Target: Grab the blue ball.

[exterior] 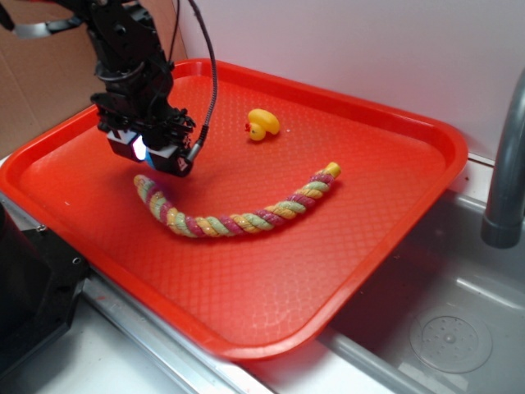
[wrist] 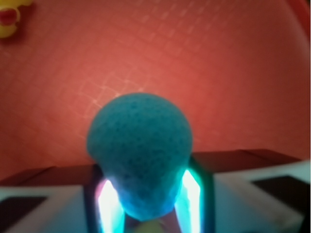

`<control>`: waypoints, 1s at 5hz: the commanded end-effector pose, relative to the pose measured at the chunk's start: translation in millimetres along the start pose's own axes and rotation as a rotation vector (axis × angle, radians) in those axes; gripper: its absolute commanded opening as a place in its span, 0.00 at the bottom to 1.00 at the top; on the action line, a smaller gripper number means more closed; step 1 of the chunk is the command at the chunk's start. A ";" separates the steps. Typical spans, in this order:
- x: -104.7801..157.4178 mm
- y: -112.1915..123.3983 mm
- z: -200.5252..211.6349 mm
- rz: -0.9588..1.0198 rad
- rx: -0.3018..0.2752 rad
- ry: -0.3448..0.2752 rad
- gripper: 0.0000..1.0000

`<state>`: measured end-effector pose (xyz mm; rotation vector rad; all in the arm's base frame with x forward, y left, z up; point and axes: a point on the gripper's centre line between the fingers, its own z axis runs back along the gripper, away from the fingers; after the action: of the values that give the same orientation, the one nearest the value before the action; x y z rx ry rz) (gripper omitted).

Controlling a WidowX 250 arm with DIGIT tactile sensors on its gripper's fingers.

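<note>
The blue ball (wrist: 140, 145), teal and speckled, fills the middle of the wrist view, squeezed between two glowing pads (wrist: 109, 204). My gripper (wrist: 148, 201) is shut on it, and the ball bulges out above the jaws. In the exterior view my gripper (exterior: 146, 149) hangs over the left part of the red tray (exterior: 271, 279), and only a small sliver of the blue ball (exterior: 139, 148) shows between the fingers. The gripper is just above the left end of the rope.
A yellow rubber duck (exterior: 262, 125) sits at the back of the tray, and also shows as the duck (wrist: 10, 18) at the wrist view's top left. A twisted multicoloured rope (exterior: 238, 213) curves across the tray. A sink (exterior: 443, 328) and faucet (exterior: 504, 172) lie right.
</note>
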<state>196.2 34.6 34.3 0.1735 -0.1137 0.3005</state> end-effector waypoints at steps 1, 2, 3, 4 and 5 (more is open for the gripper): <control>13.2 -11.4 75.0 -0.112 0.016 0.060 0.00; 4.4 -25.0 109.4 -0.125 -0.031 0.051 0.00; -4.1 -32.7 152.3 -0.135 -0.130 0.039 0.00; -7.5 -29.9 180.7 -0.112 -0.199 0.016 0.00; -13.5 -21.2 193.2 -0.045 -0.227 -0.020 0.00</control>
<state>170.0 -31.8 201.6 -0.0406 -0.1082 0.2284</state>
